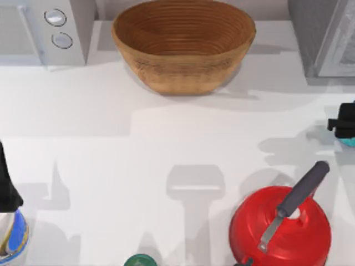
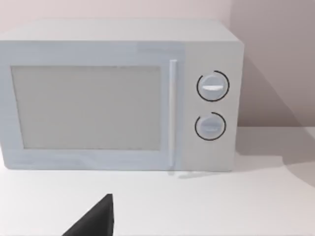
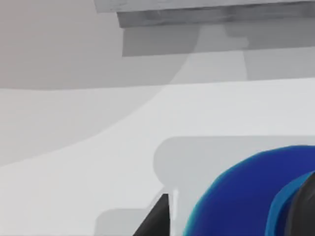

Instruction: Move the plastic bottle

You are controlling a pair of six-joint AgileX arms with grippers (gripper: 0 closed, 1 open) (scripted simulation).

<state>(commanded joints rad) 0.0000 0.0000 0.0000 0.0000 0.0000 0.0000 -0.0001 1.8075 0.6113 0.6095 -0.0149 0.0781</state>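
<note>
blue-shouldered plastic bottle (image 3: 236, 196) at table's (image 1: 166, 155) right edge; axis unclear.

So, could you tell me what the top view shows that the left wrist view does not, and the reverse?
The top view alone has the wooden bowl, the red kettle, the striped container at the left edge, a dark green item and the plastic bottle at the right edge under a dark gripper part. The left wrist view alone gives the microwave's door and handle whole. Both share the microwave with its two dials and the white table.
</note>
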